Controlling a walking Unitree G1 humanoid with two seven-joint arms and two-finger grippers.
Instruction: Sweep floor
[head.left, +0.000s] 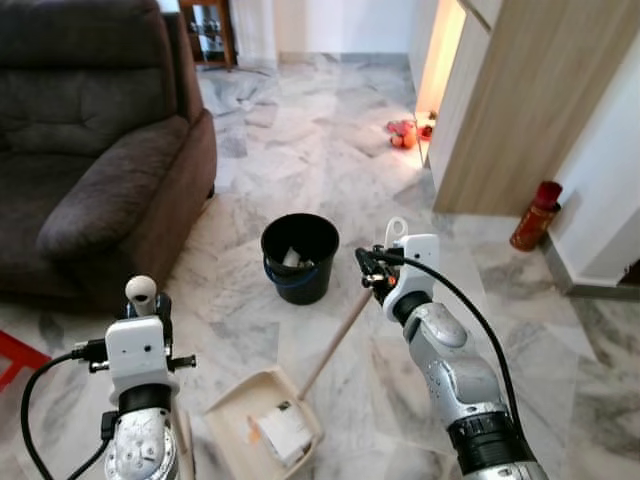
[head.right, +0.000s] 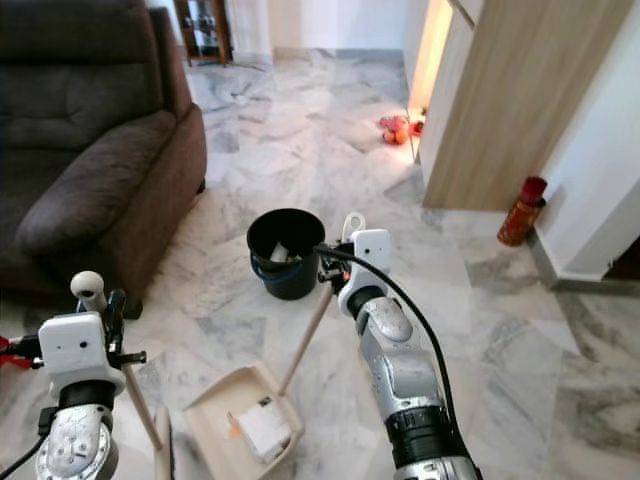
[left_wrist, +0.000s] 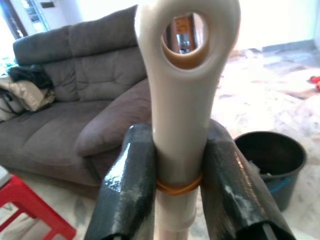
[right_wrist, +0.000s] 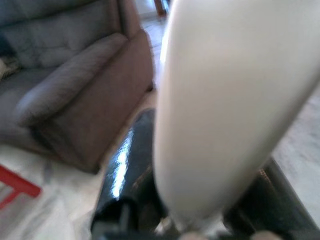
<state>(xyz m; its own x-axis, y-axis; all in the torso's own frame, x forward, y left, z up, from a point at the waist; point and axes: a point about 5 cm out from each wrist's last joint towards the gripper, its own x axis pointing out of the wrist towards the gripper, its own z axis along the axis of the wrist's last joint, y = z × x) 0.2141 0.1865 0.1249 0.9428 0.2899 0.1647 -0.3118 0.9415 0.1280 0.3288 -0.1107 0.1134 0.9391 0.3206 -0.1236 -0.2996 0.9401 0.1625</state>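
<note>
The left pincer (left_wrist: 177, 190) is clamped on a broom handle (left_wrist: 182, 100). The right pincer (head.left: 372, 268) grips the dustpan handle (head.left: 335, 340) beside the bucket (head.left: 299, 257)

Bucket (head.left: 299, 257) contents and dustpan (head.left: 262, 424) scrap unreadable.

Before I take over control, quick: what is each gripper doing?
Left gripper: shut on the broom handle.
Right gripper: shut on the dustpan handle.
</note>
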